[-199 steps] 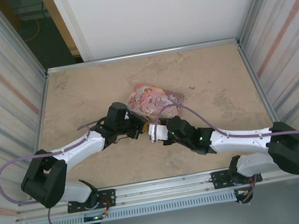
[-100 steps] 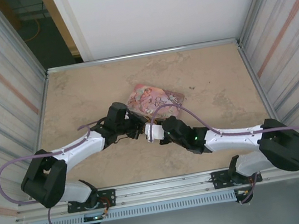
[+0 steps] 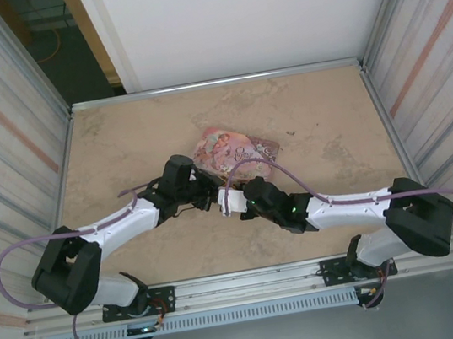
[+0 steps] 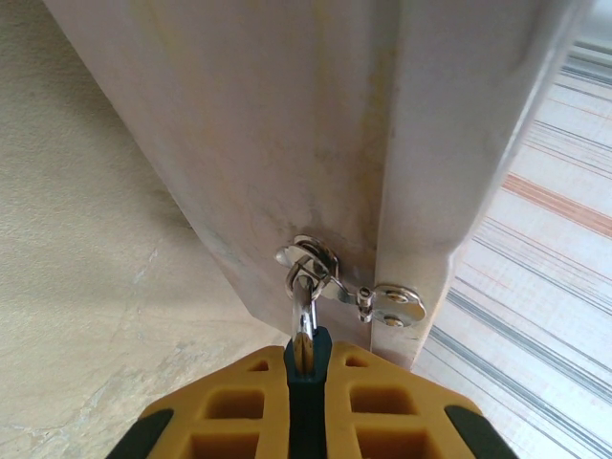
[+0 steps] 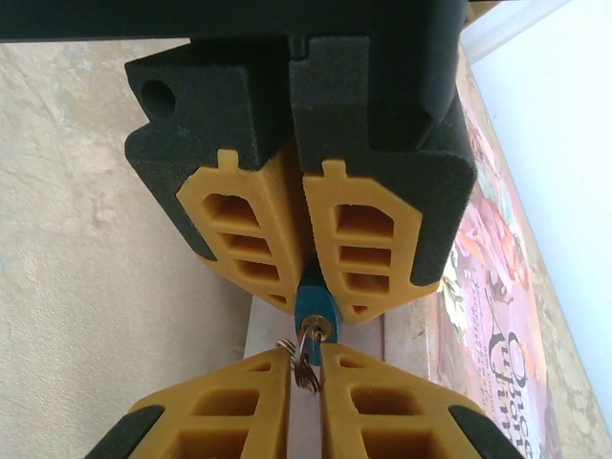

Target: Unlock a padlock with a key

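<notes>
Beige mottled table (image 3: 120, 143) with pink illustrated tin (image 3: 228, 150) lying on it

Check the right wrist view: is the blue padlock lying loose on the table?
No, the padlock is pinched between the left gripper's yellow fingers, while the right gripper is closing on the key.

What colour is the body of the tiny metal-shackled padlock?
Blue; the padlock body shows best in the right wrist view.

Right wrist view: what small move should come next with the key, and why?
Probably close the right gripper's fingers to grip the small silvery metal key. Its tip appears to meet the keyhole end of the tiny blue padlock, which the left gripper clamps.
</notes>
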